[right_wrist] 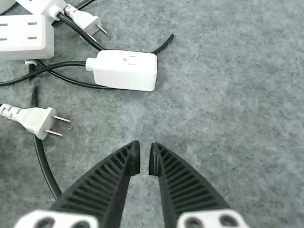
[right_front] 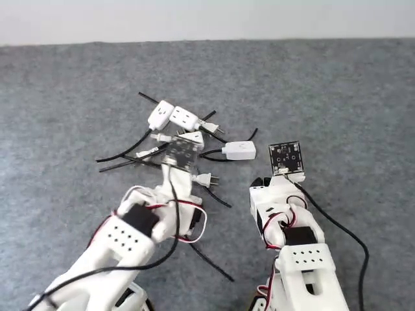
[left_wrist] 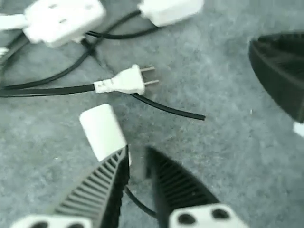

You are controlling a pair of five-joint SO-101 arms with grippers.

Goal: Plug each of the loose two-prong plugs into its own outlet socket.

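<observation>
Several white two-prong plugs and outlet sockets on black cords lie tangled on the grey carpet. In the left wrist view a loose plug (left_wrist: 126,81) lies ahead of my left gripper (left_wrist: 137,154). It is shut with a narrow slit, a white block (left_wrist: 102,130) resting just off one fingertip. My right gripper (right_wrist: 144,159) is slightly open over bare carpet, short of a single socket (right_wrist: 124,70) and beside that same loose plug (right_wrist: 34,121). From above, that socket (right_front: 238,150) and plug (right_front: 206,179) lie between the two arms.
Two more sockets (right_front: 160,115) (right_front: 183,118) and a plug (right_front: 213,127) sit at the back of the tangle. Black cords cross under the left arm (right_front: 130,236). The carpet (right_front: 350,103) to the right and far side is open.
</observation>
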